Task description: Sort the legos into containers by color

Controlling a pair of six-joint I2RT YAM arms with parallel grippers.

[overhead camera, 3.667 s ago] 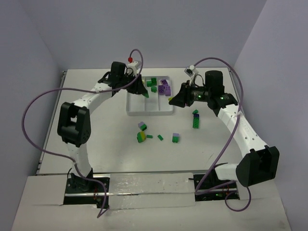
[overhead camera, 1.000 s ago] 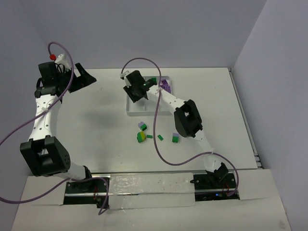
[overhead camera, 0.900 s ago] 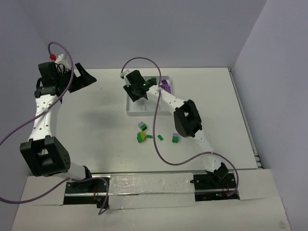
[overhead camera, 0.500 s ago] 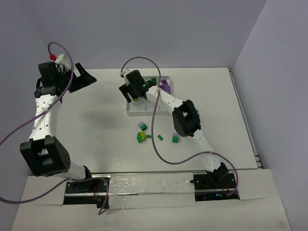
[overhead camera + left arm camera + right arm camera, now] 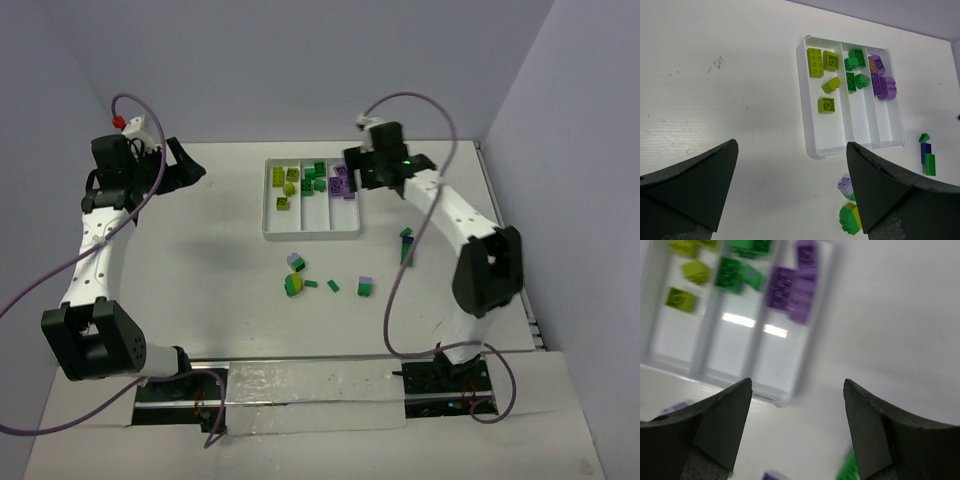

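Right wrist view: looks down on the right gripper (image 5: 797, 390), dark fingers (image 5: 720, 420) spread wide and pinching nothing. Hangs above the right rim of the white tray (image 5: 790, 396), clear of it and of every brick; too blurred for finer detail. From the top external view, sits at the tray's far right corner, just beside the purple pile.

Nearest those fingers: purple bricks (image 5: 792, 287), bunched at the far end of the right compartment (image 5: 885, 120). Next over: green bricks (image 5: 737, 272), at the far end of the middle compartment (image 5: 862, 120). Then four yellow-green bricks (image 5: 825, 104) in the left compartment (image 5: 827, 132), spread over its far half, none touching the green ones.

Outside the tray, on the white table (image 5: 200, 260): off to the right, a green and dark-blue stack (image 5: 407, 247), with a small green piece (image 5: 924, 137) just beyond it. In front of the tray's near rim, apart from it, a loose group:
- a lilac-on-green pair (image 5: 296, 262)
- a yellow-green and green lump (image 5: 293, 285) just beside that pair
- two small green pieces (image 5: 311, 284) lying flat
- a lilac-topped green brick (image 5: 365, 287) at the right end

Far off over the table's far left: left gripper (image 5: 180, 168), likewise spread wide and holding nothing, raised above the table and pointed toward the tray, well apart from it.
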